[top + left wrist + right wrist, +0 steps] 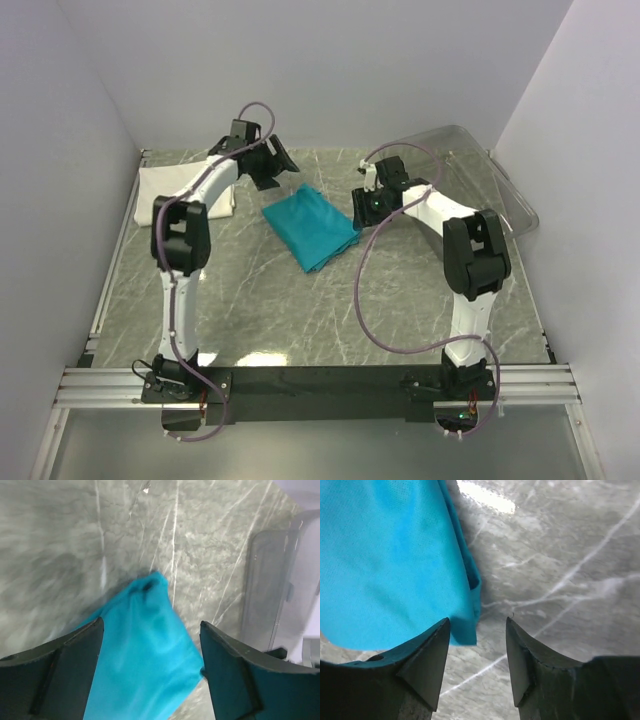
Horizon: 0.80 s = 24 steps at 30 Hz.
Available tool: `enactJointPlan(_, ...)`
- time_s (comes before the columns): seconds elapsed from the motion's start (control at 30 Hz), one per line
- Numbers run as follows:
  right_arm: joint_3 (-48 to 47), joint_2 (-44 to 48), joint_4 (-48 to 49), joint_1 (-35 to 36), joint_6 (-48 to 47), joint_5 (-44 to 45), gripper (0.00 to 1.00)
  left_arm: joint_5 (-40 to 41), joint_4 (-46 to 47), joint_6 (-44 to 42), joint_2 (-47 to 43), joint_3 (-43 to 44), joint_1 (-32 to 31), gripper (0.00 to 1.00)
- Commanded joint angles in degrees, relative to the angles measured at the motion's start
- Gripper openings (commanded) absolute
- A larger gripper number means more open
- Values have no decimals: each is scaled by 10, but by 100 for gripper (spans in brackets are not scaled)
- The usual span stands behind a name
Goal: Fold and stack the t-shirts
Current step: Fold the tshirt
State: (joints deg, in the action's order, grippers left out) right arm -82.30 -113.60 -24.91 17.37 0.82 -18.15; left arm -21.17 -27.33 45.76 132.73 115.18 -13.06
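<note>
The teal-blue t-shirt (311, 228) lies folded into a compact rectangle in the middle of the table. It also shows in the left wrist view (142, 655) and the right wrist view (390, 560). The white t-shirt (180, 188) lies folded at the back left, partly hidden by the left arm. My left gripper (275, 170) hovers open above the teal shirt's far corner and holds nothing. My right gripper (362, 212) is open and empty just past the shirt's right edge.
A clear plastic tray (480, 175) stands tilted at the back right, behind the right arm; its edge shows in the left wrist view (265, 580). The table is grey marble-patterned (300, 310), with white walls on three sides.
</note>
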Motion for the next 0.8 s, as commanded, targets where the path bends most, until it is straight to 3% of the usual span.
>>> enactJointPlan(0.0, 12, 64, 20, -5, -12, 14, 56, 83, 22, -83, -162, -75, 1, 83)
enactJointPlan(0.1, 22, 87, 7, -7, -117, -155, 48, 70, 53, -100, -236, -163, 1, 78)
enactJointPlan(0.13, 11, 86, -6, -7, -157, -253, 42, 47, 59, -102, -246, -208, 0, 75)
enactJointPlan(0.2, -15, 55, -49, 6, -165, -294, 25, 11, 72, -105, -260, -257, 0, 61)
enactJointPlan(0.27, -65, 10, -84, 17, -156, -311, 16, -32, 87, -98, -254, -282, -1, 42)
enactJointPlan(0.37, -60, -11, -46, 22, -94, -324, 18, -58, 85, -93, -237, -298, -3, 26)
enactJointPlan(0.47, -54, -21, -29, 27, -54, -327, 20, -63, 103, -91, -223, -313, -9, 21)
enactJointPlan(0.77, -47, -47, 7, 87, 12, -393, 15, -41, 85, -103, -155, -296, -13, 19)
